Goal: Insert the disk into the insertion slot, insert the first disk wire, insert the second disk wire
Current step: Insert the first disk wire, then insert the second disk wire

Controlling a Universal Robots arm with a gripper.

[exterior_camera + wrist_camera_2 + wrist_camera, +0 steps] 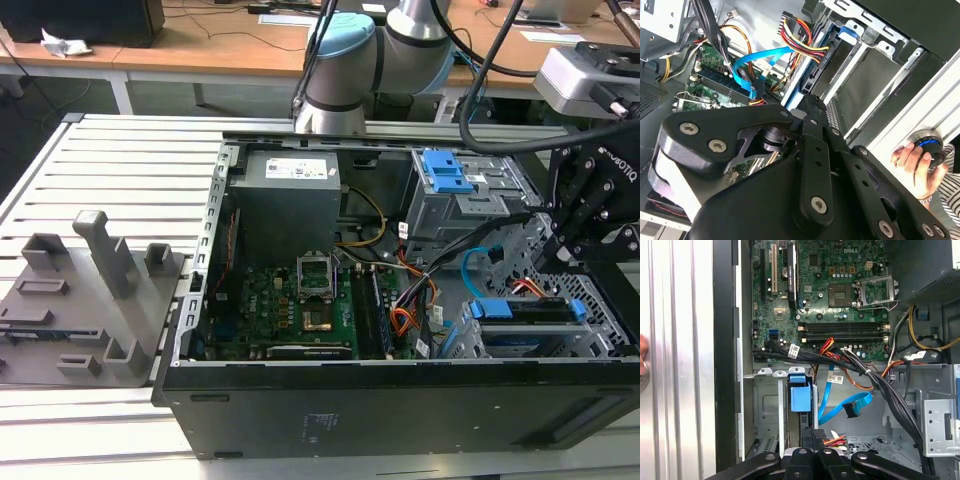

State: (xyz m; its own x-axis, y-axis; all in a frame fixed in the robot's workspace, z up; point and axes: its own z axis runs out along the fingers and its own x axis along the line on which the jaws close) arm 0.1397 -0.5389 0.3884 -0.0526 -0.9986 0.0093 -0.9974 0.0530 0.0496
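Observation:
The disk (528, 311), with its blue bracket (800, 398), lies inside the insertion slot (610, 336) at the case's front corner, at the exterior view's right. My gripper (814, 436) hangs right over its rear edge, fingers together above the black plug (818, 64) of the first disk wire (799, 35). That wire's red, orange and black strands (835, 441) fan out beside the fingertips. The plug rests against the disk's edge. The second disk wire (839, 407), a light-blue flat cable (478, 262), loops beside it. Its dark plug (754, 90) hangs free.
A taller grey bay with a blue latch (446, 171) stands behind the slot. Thick black cables (892, 392) cross between the motherboard (300, 300) and the bays. A grey fixture (90, 290) lies on the slatted table. A person's hand (912, 158) rests outside the case.

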